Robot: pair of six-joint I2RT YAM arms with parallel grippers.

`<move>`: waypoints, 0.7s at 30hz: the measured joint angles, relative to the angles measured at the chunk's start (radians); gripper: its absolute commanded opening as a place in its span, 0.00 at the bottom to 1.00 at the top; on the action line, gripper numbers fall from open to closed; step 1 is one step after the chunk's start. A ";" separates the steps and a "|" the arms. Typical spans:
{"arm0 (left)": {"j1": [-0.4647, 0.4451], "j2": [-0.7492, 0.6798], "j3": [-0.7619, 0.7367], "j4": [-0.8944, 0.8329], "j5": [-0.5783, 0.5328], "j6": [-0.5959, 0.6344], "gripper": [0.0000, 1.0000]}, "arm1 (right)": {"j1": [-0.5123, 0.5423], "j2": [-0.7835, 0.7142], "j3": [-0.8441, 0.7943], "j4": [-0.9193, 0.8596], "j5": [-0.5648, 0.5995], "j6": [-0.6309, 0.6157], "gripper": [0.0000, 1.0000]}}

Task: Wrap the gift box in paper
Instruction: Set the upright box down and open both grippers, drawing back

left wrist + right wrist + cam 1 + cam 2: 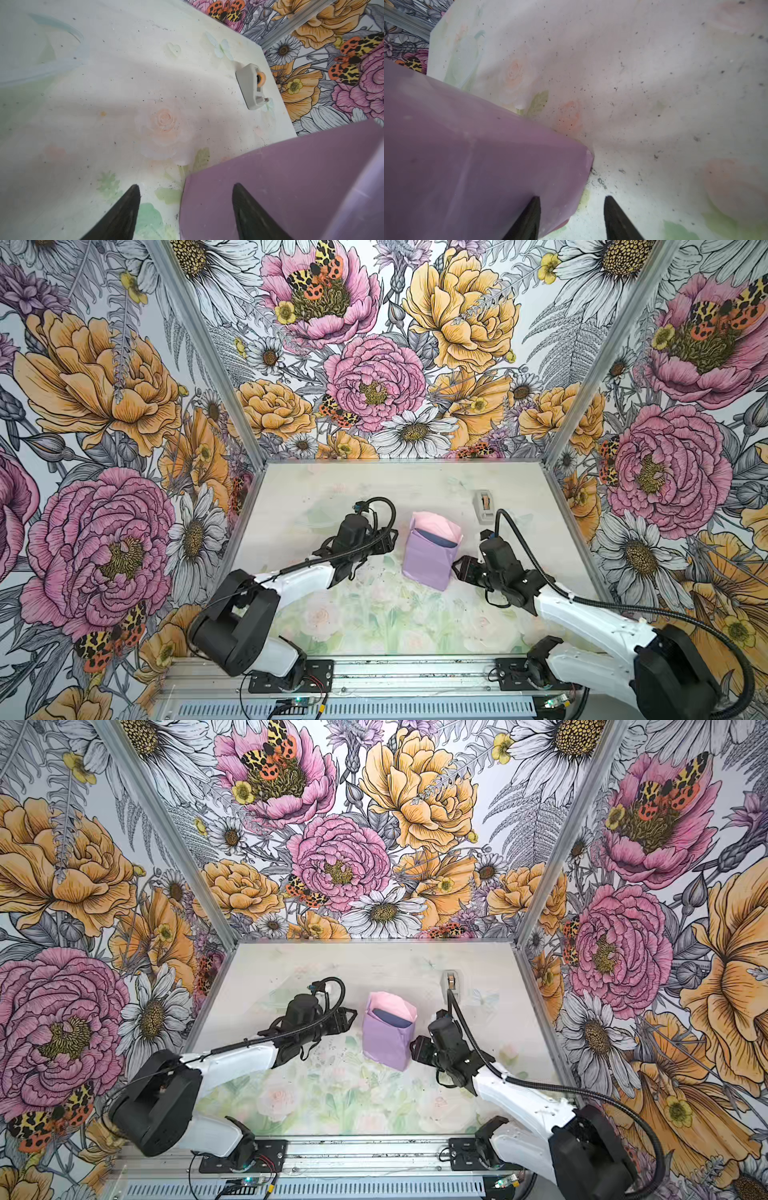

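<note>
Lilac paper (424,568) around navy gift box (438,540), far end open.

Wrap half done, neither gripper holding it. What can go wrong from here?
1. The paper gapes at its far end, the box showing; unheld, the folds may spring open.
2. The right gripper, jaws open, sits at the paper's near corner; a nudge may shove or crease it.
3. The tape dispenser stands close behind the right arm; reaching for it may knock it.
</note>
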 measured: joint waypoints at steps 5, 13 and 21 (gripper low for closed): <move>-0.018 0.107 0.076 -0.026 0.068 -0.001 0.71 | 0.000 0.000 0.002 -0.003 0.000 0.026 0.51; -0.052 0.115 0.073 -0.002 0.092 -0.031 0.70 | -0.005 0.063 0.039 -0.002 -0.016 0.027 0.50; -0.055 0.080 -0.009 0.047 0.030 -0.084 0.70 | -0.011 0.158 0.116 -0.008 -0.007 -0.031 0.50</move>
